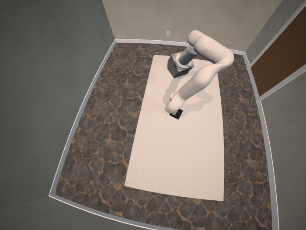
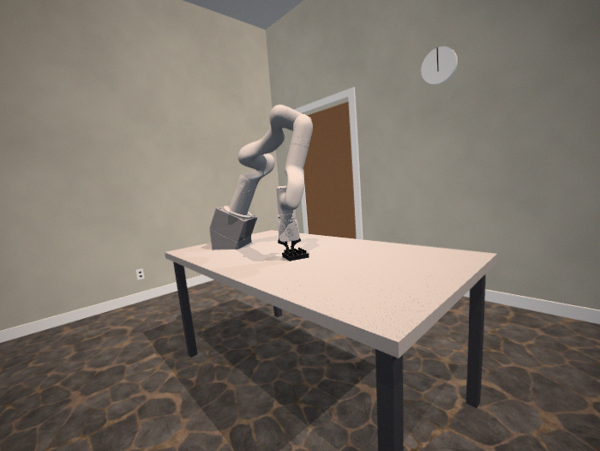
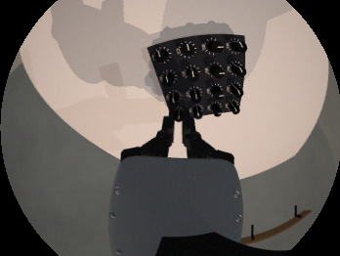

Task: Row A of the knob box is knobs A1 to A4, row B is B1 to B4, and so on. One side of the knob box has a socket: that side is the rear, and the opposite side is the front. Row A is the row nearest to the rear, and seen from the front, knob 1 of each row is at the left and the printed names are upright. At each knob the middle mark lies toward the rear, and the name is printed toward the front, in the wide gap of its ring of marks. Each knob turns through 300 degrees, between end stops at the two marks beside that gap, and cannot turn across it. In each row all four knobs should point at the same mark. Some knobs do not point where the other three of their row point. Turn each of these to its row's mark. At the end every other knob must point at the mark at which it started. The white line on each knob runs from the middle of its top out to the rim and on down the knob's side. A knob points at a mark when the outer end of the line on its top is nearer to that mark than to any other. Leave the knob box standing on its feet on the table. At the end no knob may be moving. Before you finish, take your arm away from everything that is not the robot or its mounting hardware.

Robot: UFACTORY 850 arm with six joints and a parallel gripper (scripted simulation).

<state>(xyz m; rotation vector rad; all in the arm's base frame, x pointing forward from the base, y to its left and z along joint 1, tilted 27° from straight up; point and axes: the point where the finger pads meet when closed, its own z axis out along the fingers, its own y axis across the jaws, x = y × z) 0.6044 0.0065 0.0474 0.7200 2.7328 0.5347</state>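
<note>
From the top, you are looking at the arm [image 1: 197,81] reaching from its grey base [image 1: 173,69] at the far end of the desk [image 1: 178,160] and bending down over the knob box [image 1: 177,114]. The wrist is covering only the far part of the box; most of it is showing. The box is sitting on the far half of the desk, near the base.

From the exterior camera, you are seeing the pincer [image 2: 289,244] pointing straight down, its tips reaching among the knobs on top of the knob box [image 2: 297,255]. The box is standing flat on the desk [image 2: 369,285], just right of the base [image 2: 231,231].

Through the wrist camera, you are seeing the two dark fingers drawn nearly together and pinching a knob [image 3: 179,114] at the left end of the nearest row of the knob box [image 3: 201,68]. You cannot be reading that knob's printed name here; the lettering is too small. The other knobs are showing white lines pointing in several directions.
</note>
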